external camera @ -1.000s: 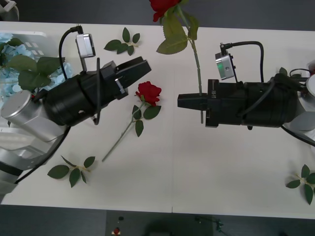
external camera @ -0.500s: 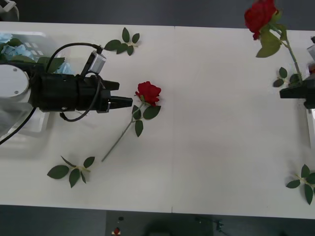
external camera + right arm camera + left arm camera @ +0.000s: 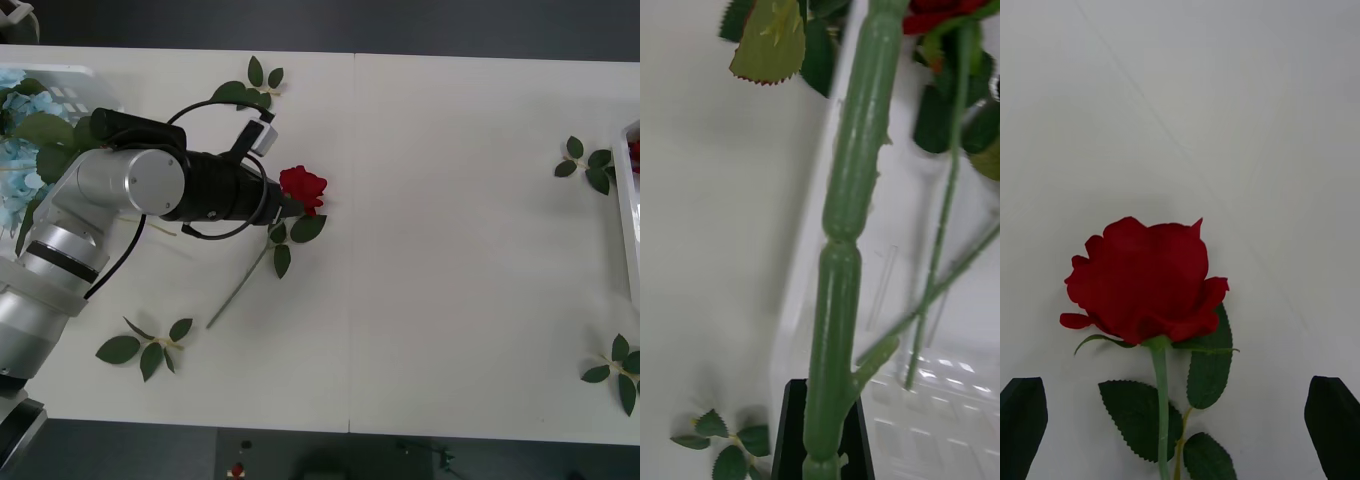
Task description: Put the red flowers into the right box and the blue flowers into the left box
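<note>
While spread, left gripper [image 3: 1180,427] straddles rose [image 3: 1144,281] stem.

I can read no text, label, brand, number or sign anywhere in my views, neither on the arm nor the counter [image 3: 450,250].

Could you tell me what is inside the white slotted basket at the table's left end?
Pale blue flowers with dark green leaves lie inside the left box. The left arm covers much of it, so any further contents stay hidden.
</note>
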Motion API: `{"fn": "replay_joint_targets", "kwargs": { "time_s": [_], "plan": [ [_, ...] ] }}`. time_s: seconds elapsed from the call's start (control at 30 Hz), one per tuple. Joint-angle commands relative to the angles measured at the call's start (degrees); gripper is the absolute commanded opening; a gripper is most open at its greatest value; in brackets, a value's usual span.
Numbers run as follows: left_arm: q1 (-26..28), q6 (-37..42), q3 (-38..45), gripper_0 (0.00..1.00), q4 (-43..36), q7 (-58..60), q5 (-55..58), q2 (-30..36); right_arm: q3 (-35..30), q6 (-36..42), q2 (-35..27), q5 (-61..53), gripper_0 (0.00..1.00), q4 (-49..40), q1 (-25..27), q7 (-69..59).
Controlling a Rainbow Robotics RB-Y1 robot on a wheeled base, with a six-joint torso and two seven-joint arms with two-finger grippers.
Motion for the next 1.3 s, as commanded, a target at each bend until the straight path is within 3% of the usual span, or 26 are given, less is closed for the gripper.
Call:
{"fn": "replay_joint_targets", "kwargs": {
  "time_s": [0.03, 0.43, 0.5, 0.53, 0.6, 0.9, 0.97, 1.03, 1.07, 1.1, 1.13, 1.3],
  "plan": [
    [-0.91, 2.15, 0.14, 1.0, -1.38, 7.4, -6.47, -1.76, -0.72, -2.23, -0.39, 4.94, 0.0, 3.07, -1.06, -5.51],
    [-0.38, 2.51, -4.52, 1.0, -1.38, 16.28, -21.85, -5.54, -0.64, -7.15, 2.34, 11.88, 0.03, 6.85, -1.06, -9.29],
    [-0.38, 2.51, -5.13, 1.0, -1.2, 16.54, -22.64, -5.8, -0.64, -7.15, 2.34, 12.15, 0.46, 6.85, -1.06, -9.56],
    [-0.47, 2.51, -5.22, 1.0, -1.03, 16.54, -22.73, -5.8, -0.64, -7.24, 2.34, 12.15, 0.57, 6.85, -1.06, -9.47],
    [-0.47, 2.51, -5.66, 1.0, -0.24, 16.63, -23.26, -6.15, -0.64, -7.24, 2.25, 12.06, 0.99, 6.85, -1.06, -9.2],
    [-0.38, -0.13, -7.15, 0.84, 3.63, 16.28, -25.28, -7.65, -0.46, -7.07, 2.34, 11.35, 1.0, 6.23, -1.06, -9.03],
    [-0.38, -0.57, -7.59, 0.71, 3.9, 16.28, -25.63, -7.65, -0.46, -6.98, 2.25, 10.83, 1.0, 6.14, -1.06, -9.03],
    [-0.38, -0.66, -7.68, 0.33, 3.98, 16.28, -25.98, -7.65, -0.46, -5.75, 2.07, 10.04, 1.0, 5.7, -1.06, -9.03],
    [-0.38, -0.66, -7.77, 0.23, 3.98, 16.28, -26.07, -7.65, -0.46, -5.49, 1.99, 9.95, 1.0, 5.35, -1.06, -9.2],
    [-0.38, -0.75, -7.77, 0.05, 3.98, 16.28, -26.16, -7.65, -0.46, -4.96, 1.63, 9.68, 1.0, 4.56, -1.06, -9.29],
    [-0.38, -0.75, -7.77, 0.0, 3.98, 16.28, -26.25, -7.65, -0.46, -4.52, 1.37, 9.42, 1.0, 3.77, -1.06, -9.38],
    [-0.38, -1.27, -7.77, 0.0, 3.98, 16.28, -26.6, -7.65, -0.46, -0.74, 0.32, 0.28, 1.0, -0.45, -1.14, -8.59]
  ]
}}
